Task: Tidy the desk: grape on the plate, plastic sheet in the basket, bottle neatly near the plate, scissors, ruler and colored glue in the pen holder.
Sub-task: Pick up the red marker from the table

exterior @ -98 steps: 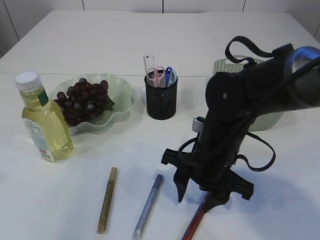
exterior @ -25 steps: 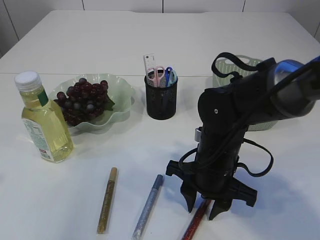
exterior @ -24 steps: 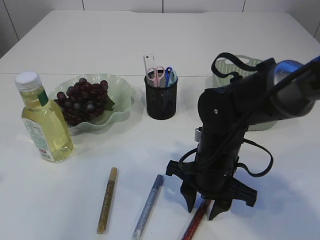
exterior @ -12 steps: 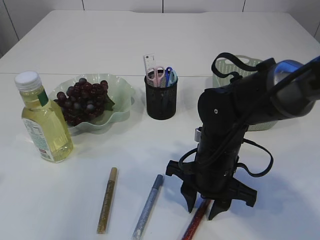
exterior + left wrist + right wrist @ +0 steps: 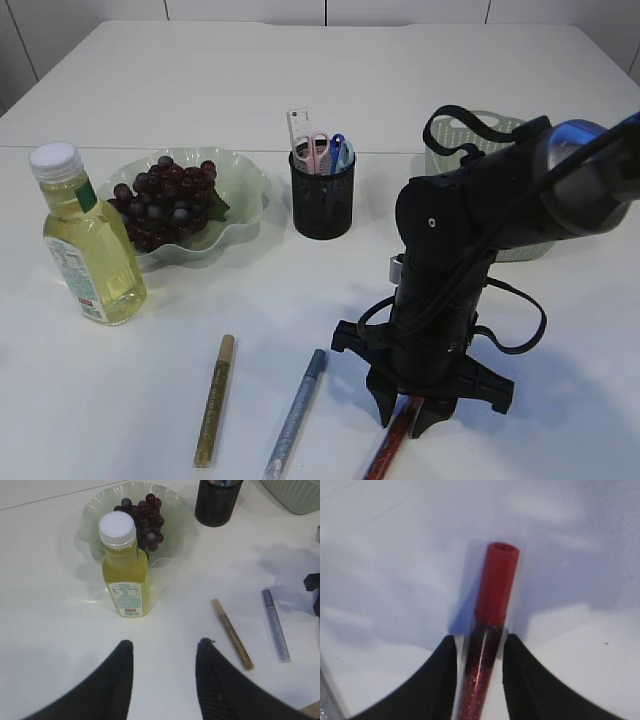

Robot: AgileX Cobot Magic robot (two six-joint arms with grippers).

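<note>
White tabletop (image 5: 150,390) lies under your right gripper (image 5: 479,650), whose fingers are closing around the red glitter glue pen (image 5: 490,630) near the front edge. Your left gripper (image 5: 162,655) hangs with fingers apart over bare table, just short of the bottle (image 5: 124,570). Gold (image 5: 214,400) and blue glue pens (image 5: 297,412) lie beside the red one.

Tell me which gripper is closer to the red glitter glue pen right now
Right. The right gripper has its fingers on either side of the red glitter glue pen; the left gripper hovers open near the bottle, far off.
</note>
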